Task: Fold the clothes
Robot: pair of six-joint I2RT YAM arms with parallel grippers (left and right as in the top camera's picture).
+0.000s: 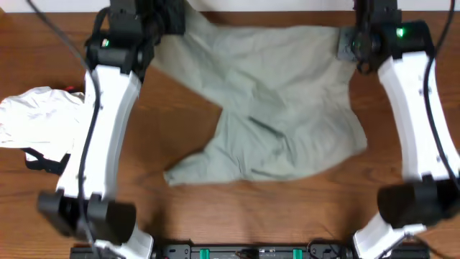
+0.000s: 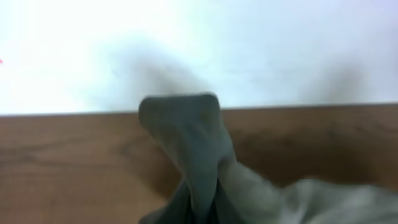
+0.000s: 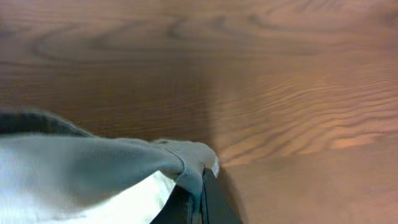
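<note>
Above the table, middle to far side: the shorts are held up by both grippers, open but rumpled. One leg trails toward the near left, and the far edge is stretched between the two arms.
Left gripper: closed on the far-left corner of the shorts.
Right gripper: clamped on the far-right corner, with cloth draped over its tips.
Done so far: both far corners look caught. No clean fold shows anywhere on the shorts.
Left to do: the creases need drawing out, the legs need laying together, and the folding itself is not yet begun. I judge the task to be near its start.
Overhead alone shows: the whole outline of the shorts, bare table in front of them, and a white garment well apart at the left edge.
Left wrist alone shows: the pinched corner standing up as a narrow tuft above the wood, with a pale wall behind. Its own fingers hardly show.
Right wrist alone shows: dark fingertips under the hem, and the shorts' pale lining turned outward.
</note>
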